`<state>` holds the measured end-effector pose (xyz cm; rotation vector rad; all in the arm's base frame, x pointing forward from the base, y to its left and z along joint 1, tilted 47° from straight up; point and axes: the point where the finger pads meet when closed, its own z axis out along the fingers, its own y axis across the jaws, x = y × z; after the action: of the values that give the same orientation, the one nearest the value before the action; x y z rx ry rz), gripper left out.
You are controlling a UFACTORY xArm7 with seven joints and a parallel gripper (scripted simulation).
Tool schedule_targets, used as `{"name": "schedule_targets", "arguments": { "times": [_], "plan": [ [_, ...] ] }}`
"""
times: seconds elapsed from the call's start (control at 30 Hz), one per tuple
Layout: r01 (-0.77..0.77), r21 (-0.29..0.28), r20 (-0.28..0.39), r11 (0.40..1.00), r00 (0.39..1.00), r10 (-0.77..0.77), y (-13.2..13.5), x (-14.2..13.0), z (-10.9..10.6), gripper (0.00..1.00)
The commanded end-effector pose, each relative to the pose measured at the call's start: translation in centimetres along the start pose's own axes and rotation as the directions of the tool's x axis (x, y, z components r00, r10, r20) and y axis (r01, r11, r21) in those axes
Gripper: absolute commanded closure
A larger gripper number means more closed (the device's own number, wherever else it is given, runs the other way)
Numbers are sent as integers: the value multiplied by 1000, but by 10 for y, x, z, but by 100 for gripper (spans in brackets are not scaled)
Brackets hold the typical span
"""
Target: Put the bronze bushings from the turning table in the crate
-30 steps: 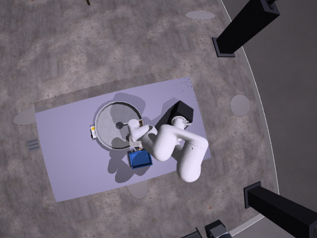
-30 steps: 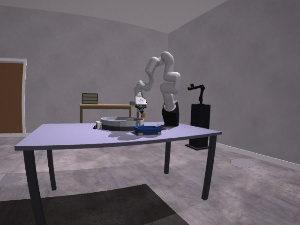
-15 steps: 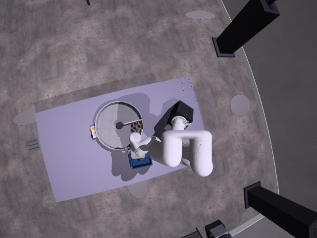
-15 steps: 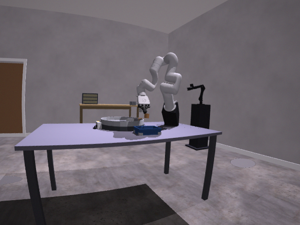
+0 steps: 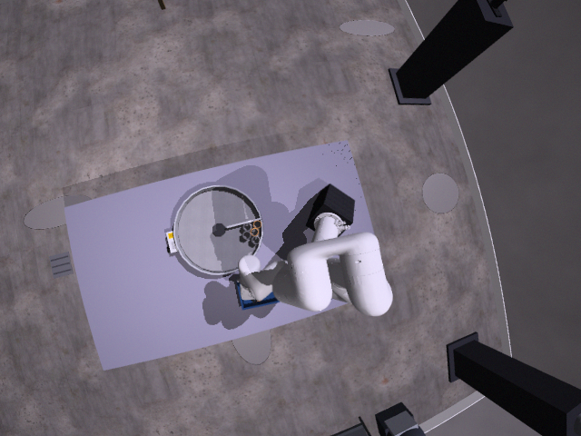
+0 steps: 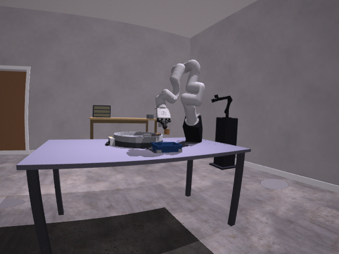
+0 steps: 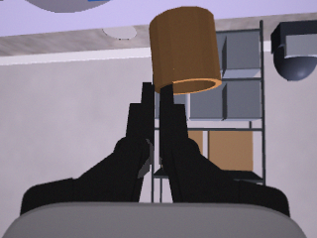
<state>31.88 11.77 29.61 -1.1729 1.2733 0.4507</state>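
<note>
path: open air under hand [image 6: 164, 127] | below: crate [image 6: 166, 146] walls (low) | beside: turning table [image 6: 128, 134] rim

Lavender table [image 6: 82, 153] carries: round turning table [image 6: 128, 135] mid-top, blue crate [image 6: 166, 146] just near-right of it, black arm base [image 6: 193, 132] at far right. Small white-yellow box [image 5: 170, 240] touching turning table's left rim.

Lab/workshop room: arm [image 6: 188, 90] on table [image 6: 82, 157], shelf rack [image 7: 261, 99].
</note>
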Motion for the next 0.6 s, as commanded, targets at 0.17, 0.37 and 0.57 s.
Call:
{"name": "schedule_targets", "arguments": {
  "times": [0.17,0.37,0.57],
  "plan": [
    [2,4,-1,1000,1000,-2,-2,-1,1,100],
    [2,4,-1,1000,1000,-2,-2,-2,2,100],
    [2,4,-1,1000,1000,-2,-2,-2,2,100]
  ]
}}
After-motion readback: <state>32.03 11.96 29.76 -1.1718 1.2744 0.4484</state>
